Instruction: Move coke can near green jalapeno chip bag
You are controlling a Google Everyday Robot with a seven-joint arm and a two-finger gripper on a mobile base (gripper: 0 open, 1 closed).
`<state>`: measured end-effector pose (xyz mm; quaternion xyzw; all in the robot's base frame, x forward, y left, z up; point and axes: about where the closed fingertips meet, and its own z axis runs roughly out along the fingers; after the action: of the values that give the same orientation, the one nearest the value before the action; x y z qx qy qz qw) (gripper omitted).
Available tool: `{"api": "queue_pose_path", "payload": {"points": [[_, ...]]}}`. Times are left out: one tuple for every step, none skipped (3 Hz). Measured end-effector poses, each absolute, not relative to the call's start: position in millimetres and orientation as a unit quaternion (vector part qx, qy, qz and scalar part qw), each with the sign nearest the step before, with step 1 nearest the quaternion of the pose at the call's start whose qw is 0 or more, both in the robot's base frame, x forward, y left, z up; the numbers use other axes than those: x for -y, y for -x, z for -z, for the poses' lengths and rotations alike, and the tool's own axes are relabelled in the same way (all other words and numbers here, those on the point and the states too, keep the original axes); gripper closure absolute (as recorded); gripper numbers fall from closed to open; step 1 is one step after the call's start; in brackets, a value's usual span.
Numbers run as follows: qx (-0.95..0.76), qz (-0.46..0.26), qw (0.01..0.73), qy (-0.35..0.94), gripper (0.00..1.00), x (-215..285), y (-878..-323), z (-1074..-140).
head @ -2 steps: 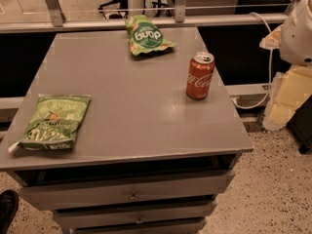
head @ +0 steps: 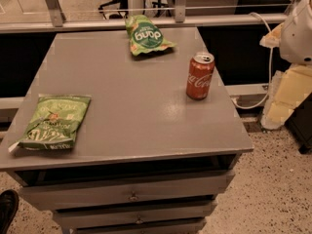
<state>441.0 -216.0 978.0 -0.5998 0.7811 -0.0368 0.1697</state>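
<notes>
The table carries everything. My gripper hangs off its right side, clear of the top; it is open. The chip bag lies flat at the near left corner, and the pouch at the far edge. The can stands upright near the right edge, well apart from the bag and untouched. I judge I'm at the approach step: next I must swing in over the can and grasp it squarely.

You're looking at an office-like workspace or lab. A grey counter sits over a stack of drawers on a speckled floor. A wheeled chair base shows at the top, behind a metal rail. The tool hangs at the right edge, beside the counter.
</notes>
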Motion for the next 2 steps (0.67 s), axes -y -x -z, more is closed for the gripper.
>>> {"api": "queue_pose_path", "payload": {"points": [[-0.784, 0.020, 0.202, 0.587, 0.00, 221.8, -450.6, -968.8], [-0.773, -0.042, 0.298, 0.558, 0.00, 215.9, -482.9, -951.7]]}}
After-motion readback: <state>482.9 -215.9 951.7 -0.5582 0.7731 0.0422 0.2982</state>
